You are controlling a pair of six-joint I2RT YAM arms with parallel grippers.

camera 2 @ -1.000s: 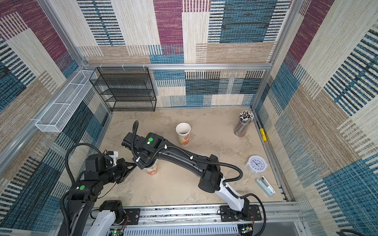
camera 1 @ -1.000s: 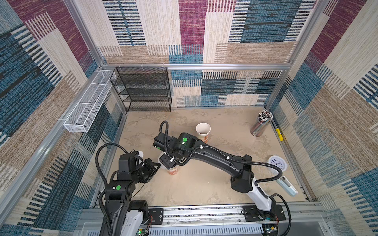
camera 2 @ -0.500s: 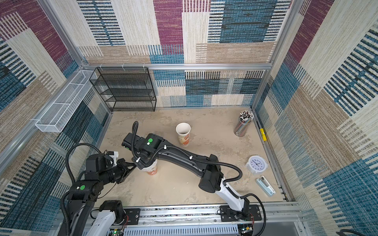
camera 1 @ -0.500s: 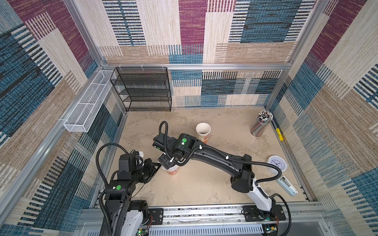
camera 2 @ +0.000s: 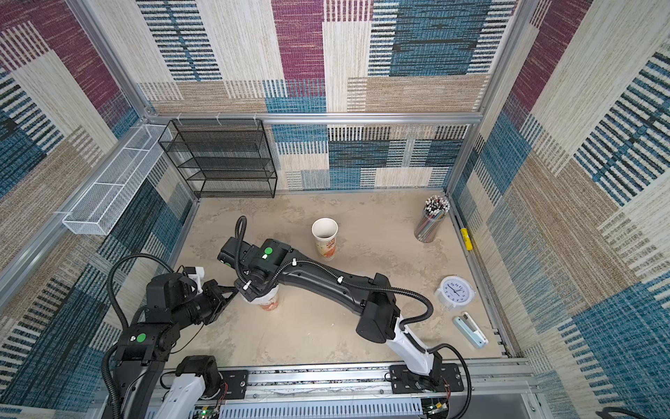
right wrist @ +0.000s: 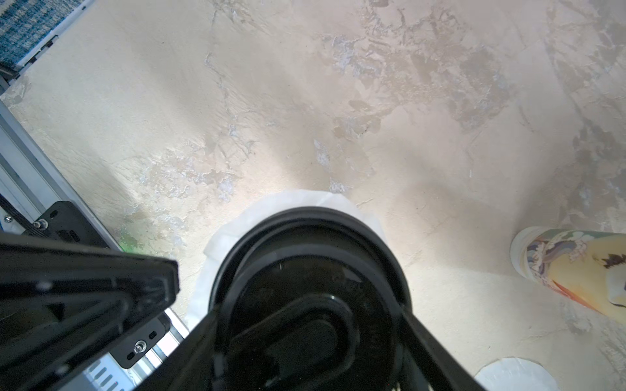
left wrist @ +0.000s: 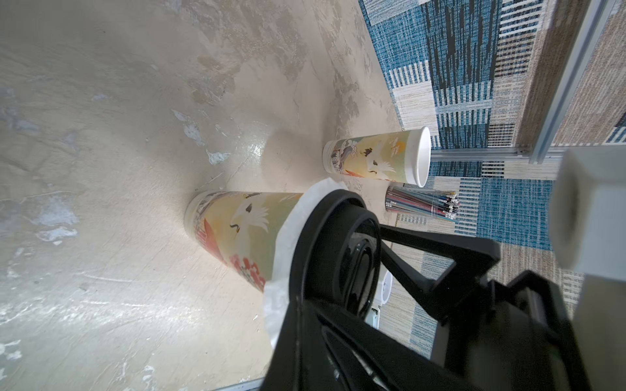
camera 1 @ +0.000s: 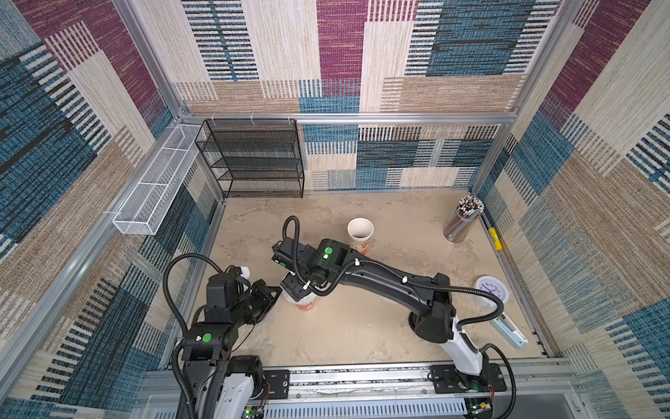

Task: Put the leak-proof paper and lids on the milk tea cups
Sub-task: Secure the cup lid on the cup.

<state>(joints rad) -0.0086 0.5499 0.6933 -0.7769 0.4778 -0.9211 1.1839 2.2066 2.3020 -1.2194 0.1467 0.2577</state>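
A milk tea cup (camera 1: 307, 304) stands at the front left with a leak-proof paper (left wrist: 288, 220) draped over its mouth and a black domed lid (right wrist: 311, 291) on top. My right gripper (right wrist: 310, 313) reaches down from above and is part open at the lid, one finger on each side of it. From the left, my left gripper (camera 1: 277, 290) is shut, its tip just short of the lid's rim and the paper's edge (right wrist: 216, 243). The other milk tea cup (camera 1: 360, 234) stands uncovered farther back. Another paper sheet (right wrist: 515, 374) lies flat on the table.
A black wire rack (camera 1: 253, 159) stands at the back left, with a white mesh basket (camera 1: 156, 188) on the left wall. A clear straw holder (camera 1: 464, 219), a white clock (camera 1: 491, 288) and a pale blue device (camera 1: 511, 330) line the right side.
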